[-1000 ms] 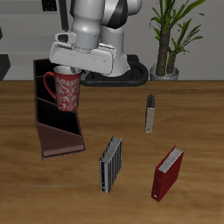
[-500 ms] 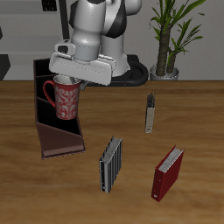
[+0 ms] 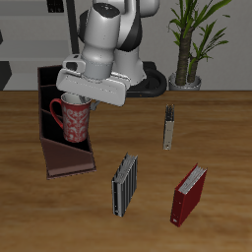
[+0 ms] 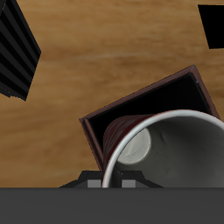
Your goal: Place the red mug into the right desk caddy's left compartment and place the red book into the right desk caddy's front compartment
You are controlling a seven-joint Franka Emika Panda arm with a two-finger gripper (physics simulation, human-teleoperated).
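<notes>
White and grey, the arm bends forward over the right desk caddy [image 3: 65, 138], its wrist pointing down and its fingers [image 3: 79, 97] clamped on the rim of the red mug [image 3: 73, 120]. The mug hangs upright, its base lowered inside the caddy's left compartment [image 4: 149, 109]; whether it touches the floor there I cannot tell. In the wrist view the mug's pale grey inside shows at the lower right above the dark compartment walls. No readable writing shows on anything. Standing on the wooden worktop [image 3: 217, 128], well apart from the caddy, is the red book [image 3: 189, 194], nearer the front edge, with a grey striped book [image 3: 124, 184] beside it and a slim grey book [image 3: 169, 127] farther back.
</notes>
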